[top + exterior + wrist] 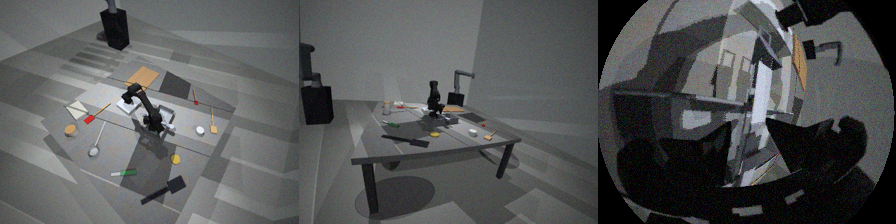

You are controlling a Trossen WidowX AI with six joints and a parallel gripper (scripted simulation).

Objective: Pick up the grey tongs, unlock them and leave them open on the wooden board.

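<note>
Grey table (194, 120) with roasting tin (167, 112) beside arm, half-open empty tool (127, 98) over roasting tin.
</note>
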